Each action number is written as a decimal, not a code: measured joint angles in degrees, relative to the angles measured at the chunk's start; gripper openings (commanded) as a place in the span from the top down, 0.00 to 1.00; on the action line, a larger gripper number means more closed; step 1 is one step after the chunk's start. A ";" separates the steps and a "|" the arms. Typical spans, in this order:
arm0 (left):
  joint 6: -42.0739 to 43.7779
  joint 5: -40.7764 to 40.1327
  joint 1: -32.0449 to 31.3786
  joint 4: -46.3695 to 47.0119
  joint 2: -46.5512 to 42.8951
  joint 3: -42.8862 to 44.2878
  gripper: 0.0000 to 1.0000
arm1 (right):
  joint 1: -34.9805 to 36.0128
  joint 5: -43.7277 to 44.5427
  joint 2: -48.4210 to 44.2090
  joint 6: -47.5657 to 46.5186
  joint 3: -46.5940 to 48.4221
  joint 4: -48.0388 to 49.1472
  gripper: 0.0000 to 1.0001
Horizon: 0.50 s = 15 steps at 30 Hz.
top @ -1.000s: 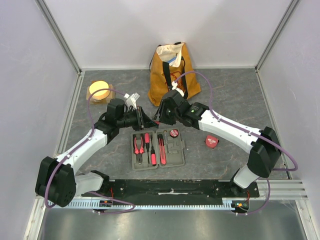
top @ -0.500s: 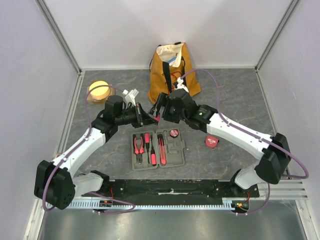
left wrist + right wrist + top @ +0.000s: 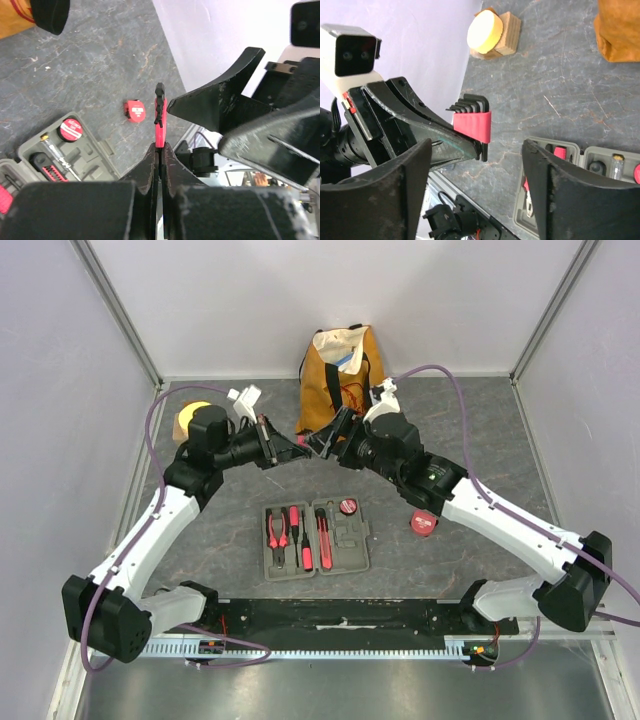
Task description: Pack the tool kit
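Far left: round yellow-topped tan wooden block (image 3: 495,32), partly hidden behind the left arm in the top view. Left gripper (image 3: 160,150) is off the table, clamped tight on a red plastic holder of black hex keys (image 3: 472,125). Right gripper (image 3: 476,145) faces it close, jaws wide, nothing held. Mustard-yellow fabric tote bag (image 3: 340,380) stands behind both. Flat dark-grey plastic case (image 3: 345,540) lies open on the table below, with red-and-black tools seated in its slots. Small red tape measure (image 3: 423,522) is on the table right of the case, not touching it.
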 measured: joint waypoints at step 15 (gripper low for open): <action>-12.90 7.58 1.11 8.85 0.13 0.68 0.98 | -1.40 -5.81 -0.39 1.25 -0.66 5.70 0.54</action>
